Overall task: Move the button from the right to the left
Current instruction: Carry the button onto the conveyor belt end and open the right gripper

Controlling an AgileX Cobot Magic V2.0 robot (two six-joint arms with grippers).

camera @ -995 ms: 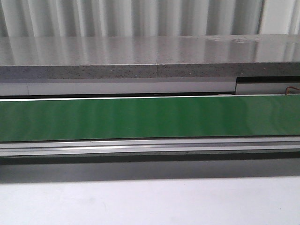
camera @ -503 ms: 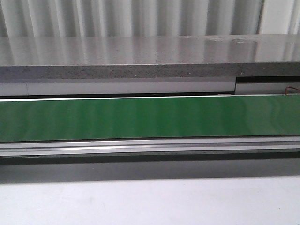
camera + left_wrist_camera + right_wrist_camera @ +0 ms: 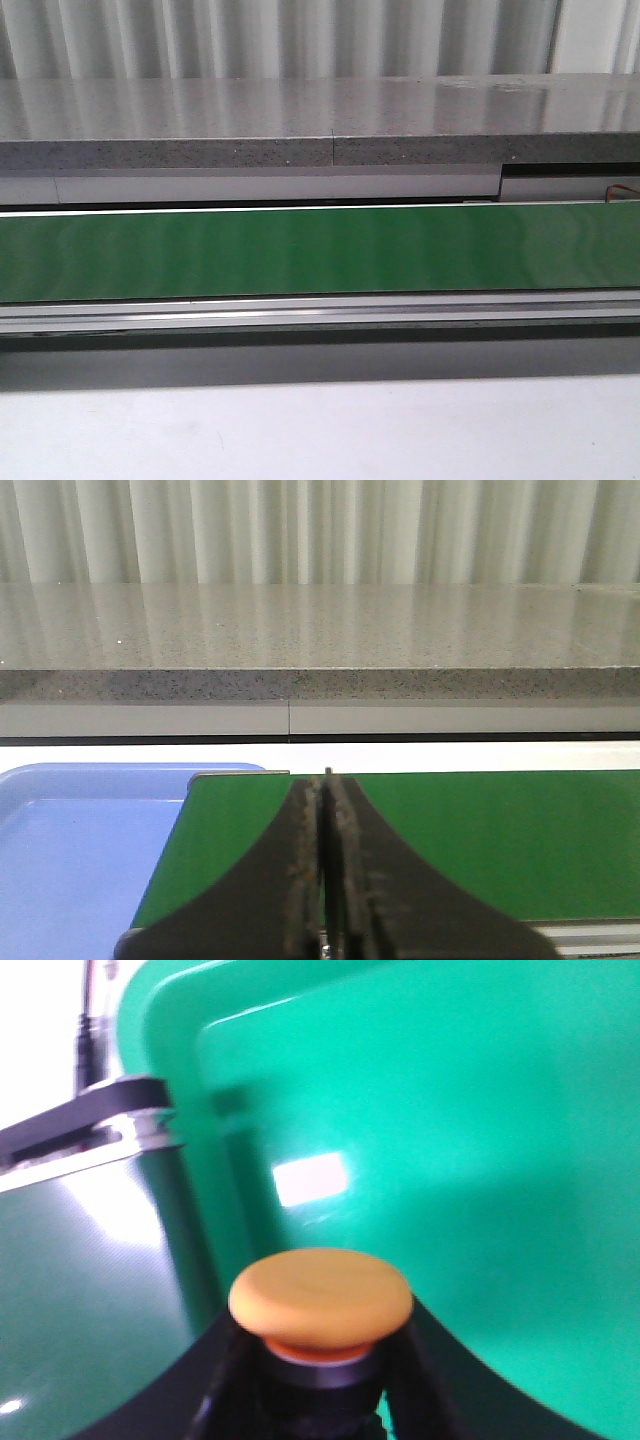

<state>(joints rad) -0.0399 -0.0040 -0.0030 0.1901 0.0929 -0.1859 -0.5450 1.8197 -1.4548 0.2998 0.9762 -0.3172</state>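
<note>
In the right wrist view my right gripper (image 3: 322, 1385) is shut on the button (image 3: 320, 1300): its round yellow head stands out between the two black fingers, with the black collar below it. It is held over a green tray (image 3: 450, 1110). In the left wrist view my left gripper (image 3: 325, 810) is shut and empty, above the end of the green conveyor belt (image 3: 480, 830), beside a blue tray (image 3: 70, 850). Neither gripper nor the button shows in the front view.
The green belt (image 3: 320, 250) runs across the front view, with a metal rail (image 3: 320, 312) before it and a grey stone ledge (image 3: 300, 125) behind. White table surface (image 3: 320, 430) lies in front. A dark belt end and a roller bracket (image 3: 90, 1125) sit beside the green tray.
</note>
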